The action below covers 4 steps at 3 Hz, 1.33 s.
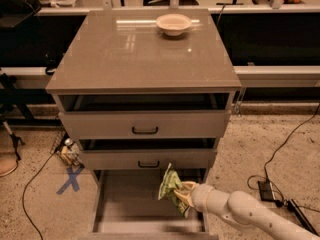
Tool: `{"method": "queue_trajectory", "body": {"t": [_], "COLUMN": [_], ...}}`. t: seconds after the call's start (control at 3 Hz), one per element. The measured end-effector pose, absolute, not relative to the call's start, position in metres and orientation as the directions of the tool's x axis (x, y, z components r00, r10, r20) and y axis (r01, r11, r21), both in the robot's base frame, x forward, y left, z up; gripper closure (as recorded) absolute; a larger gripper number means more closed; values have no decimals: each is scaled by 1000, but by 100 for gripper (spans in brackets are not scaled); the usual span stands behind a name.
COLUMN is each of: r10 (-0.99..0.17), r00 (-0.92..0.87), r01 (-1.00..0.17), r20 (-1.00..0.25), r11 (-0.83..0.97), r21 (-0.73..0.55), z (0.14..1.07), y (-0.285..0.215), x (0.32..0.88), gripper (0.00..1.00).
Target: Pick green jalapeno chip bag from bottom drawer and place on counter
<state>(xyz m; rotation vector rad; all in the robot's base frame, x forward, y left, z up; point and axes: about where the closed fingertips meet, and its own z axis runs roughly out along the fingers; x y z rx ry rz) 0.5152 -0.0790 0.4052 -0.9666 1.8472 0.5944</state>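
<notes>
The green jalapeno chip bag (170,185) is crumpled and held inside the open bottom drawer (127,204), near its right side, just under the middle drawer's front. My gripper (182,195) reaches in from the lower right on a white arm and is shut on the bag's right edge. The bag hangs above the drawer floor. The counter (125,54) is the glossy grey-brown top of the cabinet, well above the gripper.
A pale round bowl (173,23) sits at the back of the counter. The top drawer (145,124) and middle drawer (147,159) stand slightly pulled out above the bag. Cables and a black power brick (265,189) lie on the floor to the right; blue tape cross (70,179) at left.
</notes>
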Motion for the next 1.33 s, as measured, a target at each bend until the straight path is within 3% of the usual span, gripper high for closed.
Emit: {"method": "queue_trajectory", "body": {"t": [0.67, 1.33], "r10": [-436, -432], "r00": [53, 54], "r01": [-805, -783], "r20": [-898, -900], "r11": [514, 541], "r21": [-297, -307], "z": [561, 571], "y": [-90, -101], "x": [452, 450], "gripper": [100, 100]}}
